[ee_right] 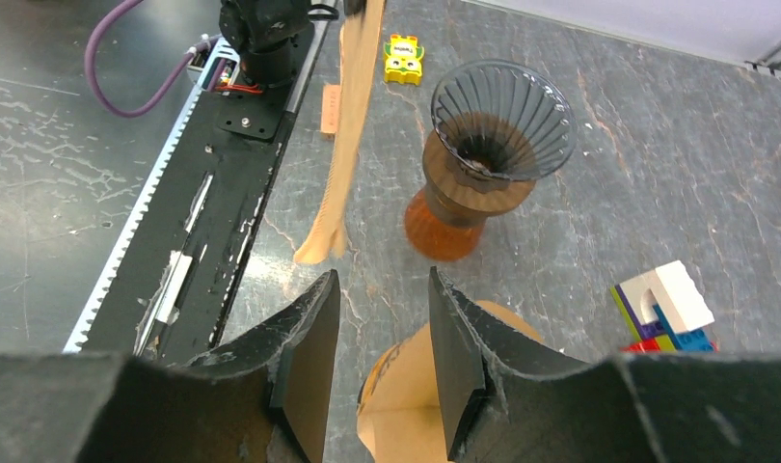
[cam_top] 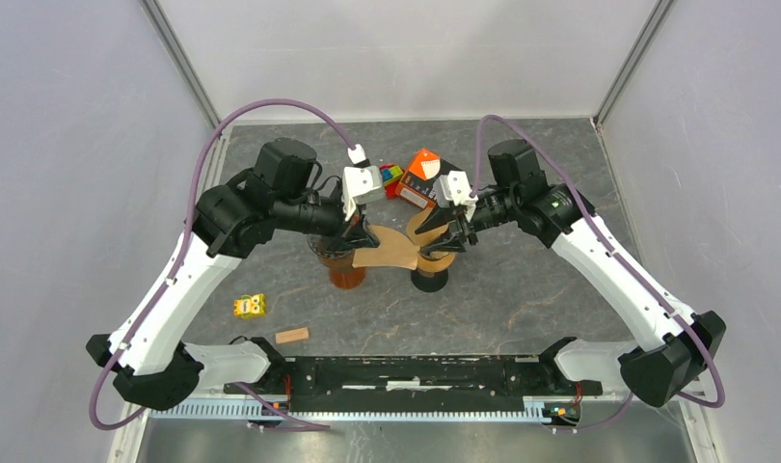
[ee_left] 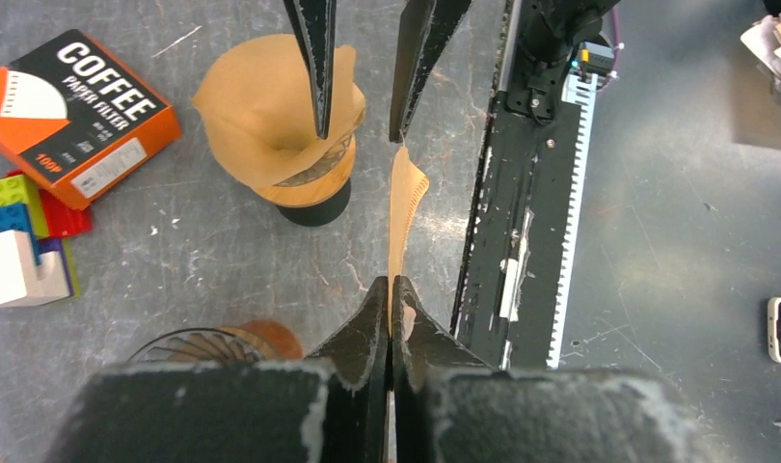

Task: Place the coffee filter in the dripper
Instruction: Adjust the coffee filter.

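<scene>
Nearest the arm bases, a wooden block (cam_top: 292,336) and a yellow toy (cam_top: 250,306) lie on the counter (cam_top: 531,299), nearer than the dripper (ee_right: 502,111) and to its left. The dripper is a ribbed glass cone standing upright on an amber stand; from overhead, the left arm covers most of it. The left end effector (ee_left: 391,313), pressed together, pinches one end of the coffee filter (cam_top: 387,253) over the dripper's right side, outside the cone. The filter is folded flat with its broad face up, and its long axis runs rightward from the dripper. Both wrist cameras see it edge-on. Its free end stops about at the right end effector (ee_right: 382,357), whose fingers are spread; whether they touch is unclear. Just right of the dripper, a black-footed holder (ee_left: 314,207) carries a bunch of brown filters (ee_left: 261,106). Beyond the dripper sit an orange coffee-filter box (ee_left: 73,116), its contents hidden, and toy bricks (ee_left: 11,217).
</scene>
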`<state>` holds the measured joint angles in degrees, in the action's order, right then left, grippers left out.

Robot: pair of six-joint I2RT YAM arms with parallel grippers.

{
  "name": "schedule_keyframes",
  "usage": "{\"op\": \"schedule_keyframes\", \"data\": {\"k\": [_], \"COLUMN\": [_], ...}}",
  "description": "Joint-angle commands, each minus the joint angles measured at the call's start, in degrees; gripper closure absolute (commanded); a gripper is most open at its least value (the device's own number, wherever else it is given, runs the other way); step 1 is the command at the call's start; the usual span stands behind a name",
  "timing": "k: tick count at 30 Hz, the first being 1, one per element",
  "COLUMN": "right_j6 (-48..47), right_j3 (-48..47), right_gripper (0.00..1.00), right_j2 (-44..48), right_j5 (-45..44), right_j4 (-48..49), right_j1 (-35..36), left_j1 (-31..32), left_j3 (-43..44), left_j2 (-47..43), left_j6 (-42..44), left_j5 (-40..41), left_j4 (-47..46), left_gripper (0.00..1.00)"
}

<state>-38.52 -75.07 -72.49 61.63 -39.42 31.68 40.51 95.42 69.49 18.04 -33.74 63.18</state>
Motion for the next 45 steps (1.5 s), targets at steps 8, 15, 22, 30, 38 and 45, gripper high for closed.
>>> {"op": "schedule_keyframes", "data": {"k": [8,15,22,30,38,45], "right_j6": [-3.0,-7.3,-11.1,-10.8,-12.9,-16.8], "right_j3": [-1.6,-2.1,-2.9,-4.5,-4.8,-6.1], "right_gripper": [0.63,0.66,0.66,0.70,0.70,0.63], "right_j2": [-1.0,0.1,0.4,-0.3,-0.7,-1.2], "right_j5": [-0.4,-2.5,-3.5,-0.3,-0.1,-1.9], "right_j4": [-1.9,-6.5,-11.8,-12.5,-15.1,-20.5], "right_j1": [1.7,1.7,1.7,1.9,2.2,2.3], "left_j1": [-0.3,-0.2,-0.3,-0.3,-0.3,-0.3], "left_j3": [-4.6,-4.3,-4.6,-5.6,-5.3,-5.3], "left_j2": [-1.8,-1.1,-0.9,-0.2,0.8,1.2], "left_j6": [3.6,4.4,6.8,10.0,12.3,13.1], "left_j5": [-5.6,-4.7,-6.1,-8.6,-7.7,-7.2], "left_j4": [-5.8,-5.7,-4.8,-4.2,-4.0,-4.0], "left_gripper": [0.98,0.98,0.98,0.98,0.98,0.98]}}
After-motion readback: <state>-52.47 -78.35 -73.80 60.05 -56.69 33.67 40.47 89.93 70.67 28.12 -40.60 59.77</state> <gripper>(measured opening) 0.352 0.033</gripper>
